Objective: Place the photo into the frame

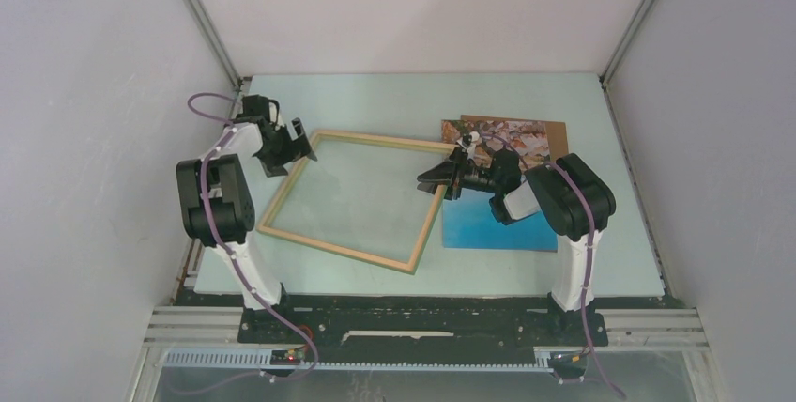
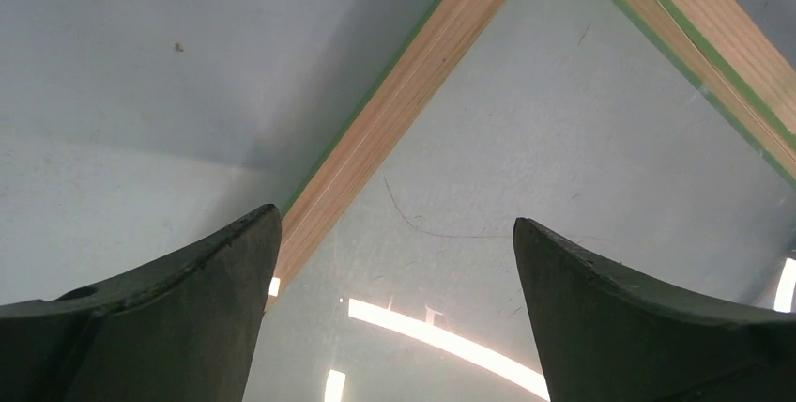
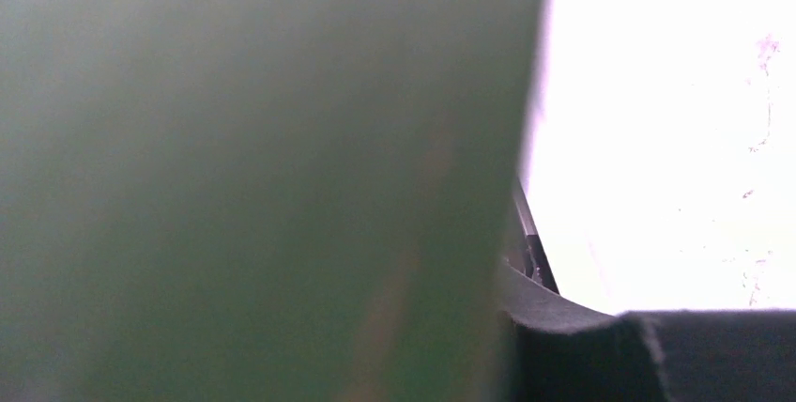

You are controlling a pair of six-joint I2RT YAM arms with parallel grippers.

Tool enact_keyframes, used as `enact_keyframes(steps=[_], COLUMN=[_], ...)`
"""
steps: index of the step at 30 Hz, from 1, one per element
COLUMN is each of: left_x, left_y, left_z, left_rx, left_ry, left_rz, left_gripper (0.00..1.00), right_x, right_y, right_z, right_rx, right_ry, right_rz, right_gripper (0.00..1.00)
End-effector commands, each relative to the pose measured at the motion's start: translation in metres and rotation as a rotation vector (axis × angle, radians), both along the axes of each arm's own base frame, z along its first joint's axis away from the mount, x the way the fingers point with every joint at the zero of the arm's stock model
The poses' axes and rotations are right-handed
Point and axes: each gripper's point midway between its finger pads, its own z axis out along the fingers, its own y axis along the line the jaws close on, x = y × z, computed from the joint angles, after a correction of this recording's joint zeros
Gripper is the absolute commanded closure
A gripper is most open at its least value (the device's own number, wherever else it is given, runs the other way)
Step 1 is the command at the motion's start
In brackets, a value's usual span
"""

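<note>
The frame (image 1: 338, 245) lies askew, its right side held up off the table, with its pale wood face up, and its pane mirrors the lamps. My left gripper (image 1: 306, 148) hovers open over the frame's far left corner. In the left wrist view the gripper (image 2: 394, 224) straddles the pane beside the wooden rail (image 2: 404, 92). My right gripper (image 1: 435, 179) is shut on the frame's right rail. A blurred green face of the frame (image 3: 263, 177) fills the right wrist view, against one dark finger (image 3: 582, 346). The photo (image 1: 493, 228) lies flat under the right arm, blue water near, rocks far.
A plain brown board (image 1: 557, 130) peeks out from under the photo's far right corner. A pale green mat (image 1: 375, 101) covers the table. White walls with metal posts close in the back and both sides.
</note>
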Motion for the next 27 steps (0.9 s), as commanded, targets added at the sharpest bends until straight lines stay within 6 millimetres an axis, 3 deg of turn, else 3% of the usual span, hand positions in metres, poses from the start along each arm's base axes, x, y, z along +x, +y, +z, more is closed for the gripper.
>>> enact_keyframes(steps=[1,17,27], left_x=[0.007,-0.008,-0.017], left_y=[-0.012,-0.059,-0.073], left_z=[0.008,0.028,0.040], left_rx=[-0.024,-0.048,-0.121], left_ry=[-0.016,-0.042,-0.066], left_rz=[-0.027,-0.163,-0.189], left_gripper=[0.00,0.00,0.01], right_x=[-0.004,-0.004,-0.004], right_y=[0.003,0.003,0.004], right_z=[0.033,0.032,0.029], right_rx=[0.057,0.056,0.054], right_ry=[-0.105,-0.099,-0.094], right_rz=[0.029,0.032,0.034], right_gripper=[0.54,0.56,0.55])
